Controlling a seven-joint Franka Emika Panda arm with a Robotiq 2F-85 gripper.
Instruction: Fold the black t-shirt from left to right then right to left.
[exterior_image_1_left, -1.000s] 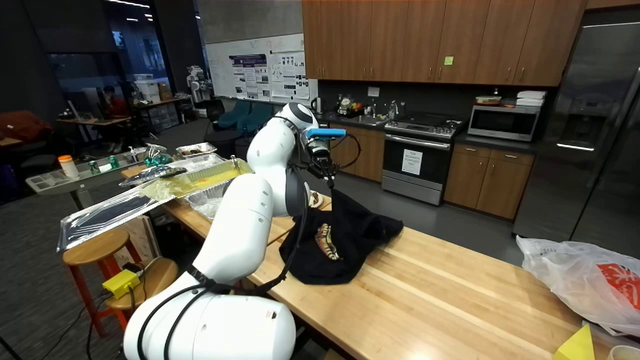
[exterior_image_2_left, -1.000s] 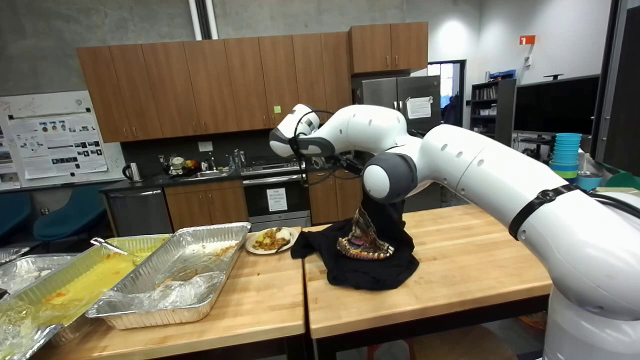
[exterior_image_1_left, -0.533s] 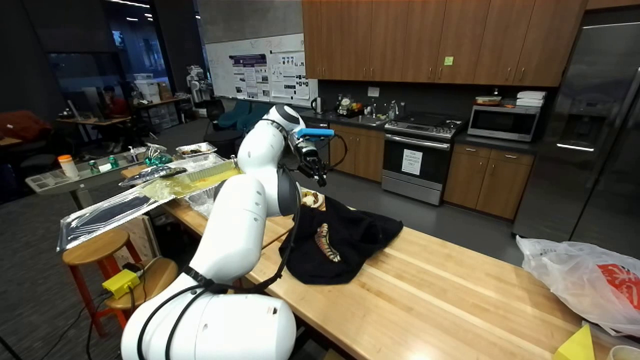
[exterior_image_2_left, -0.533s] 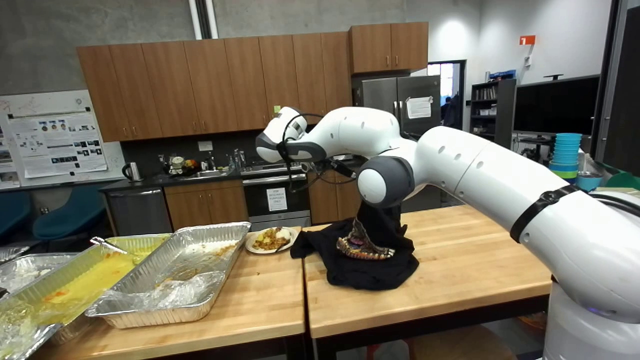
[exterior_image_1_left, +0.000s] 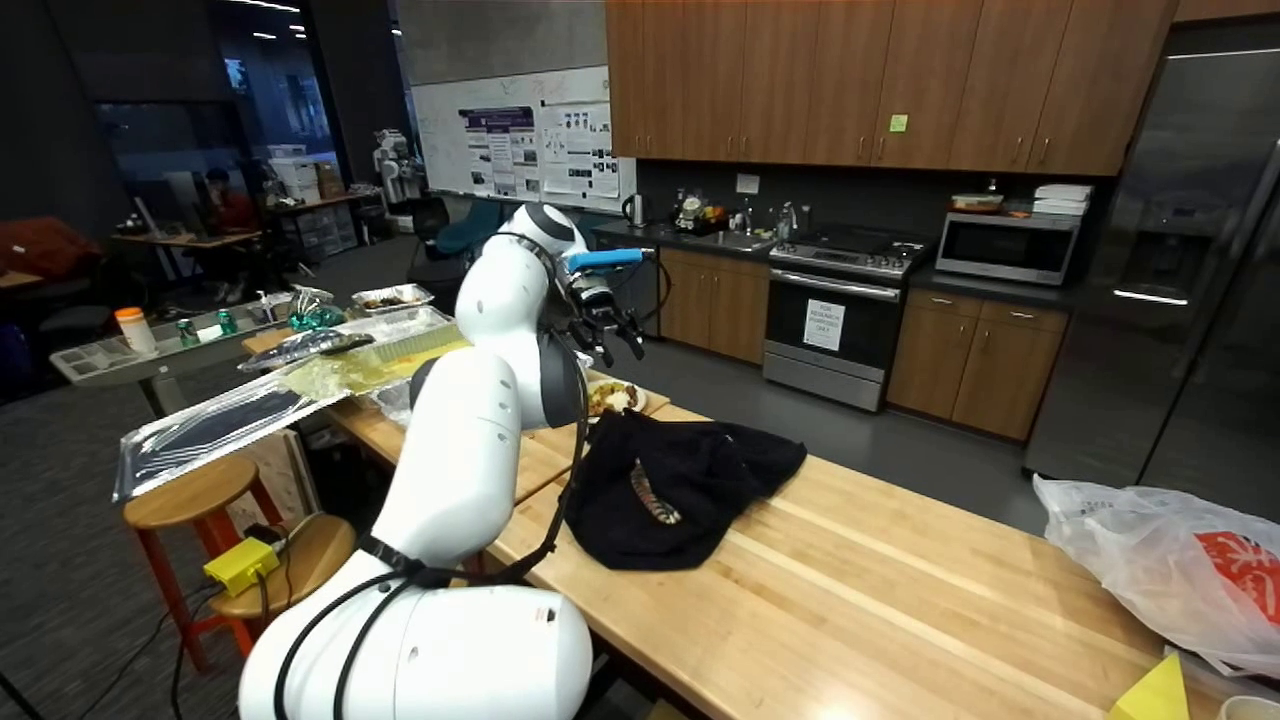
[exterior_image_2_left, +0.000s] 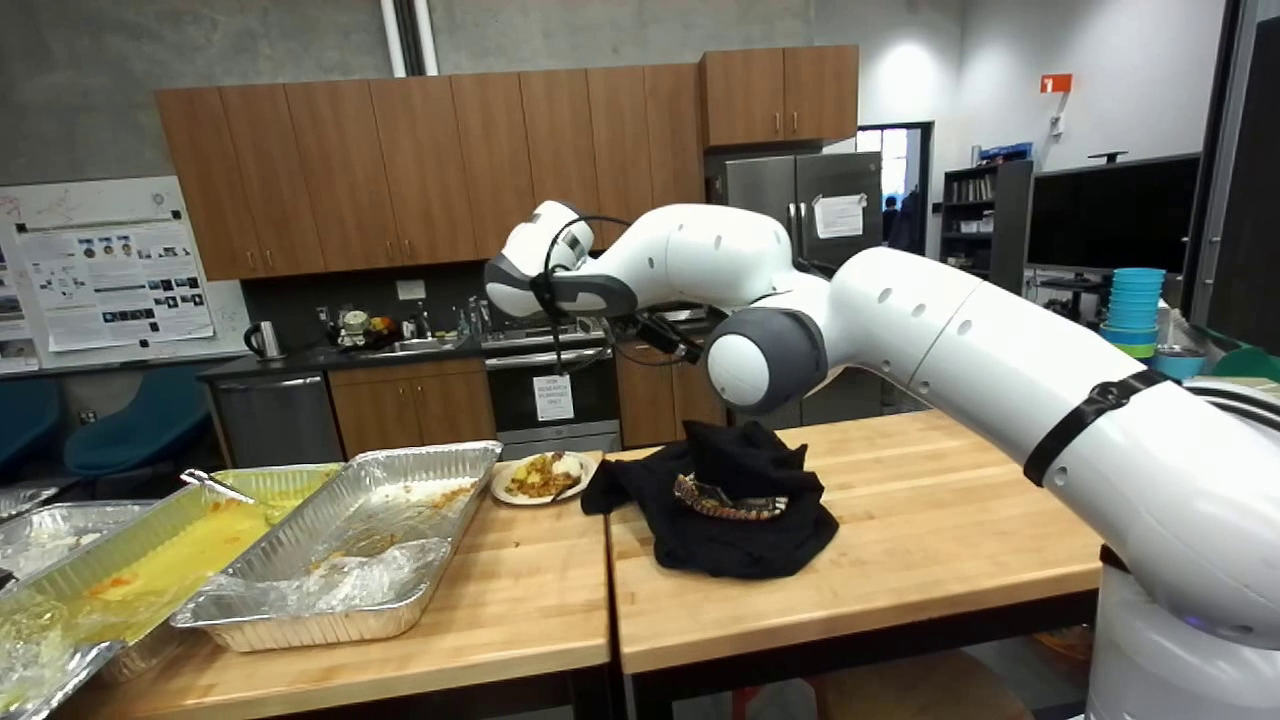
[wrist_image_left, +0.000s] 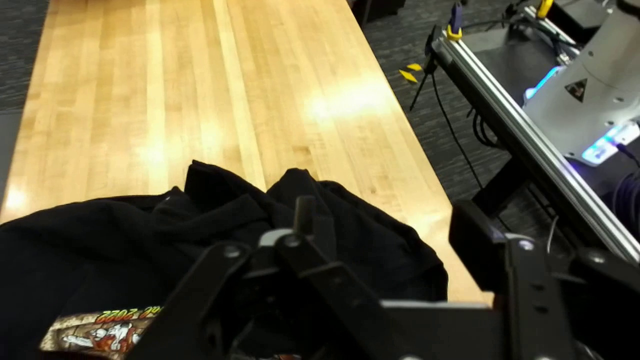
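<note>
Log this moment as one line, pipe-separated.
end effector: open, hovering, empty | black t-shirt: bunched on wooden table, chest print partly covered | status: fold looks unfinished

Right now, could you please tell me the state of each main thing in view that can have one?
Gripper: open, holding nothing
Black t-shirt: bunched up on the table, its print partly covered
Plate: holding food
Foil tray beside the plate: some food inside
Plastic bag: crumpled
Oven: door shut
Microwave: door shut
Refrigerator: doors shut
Upper cabinets: doors shut
Screen: dark
</note>
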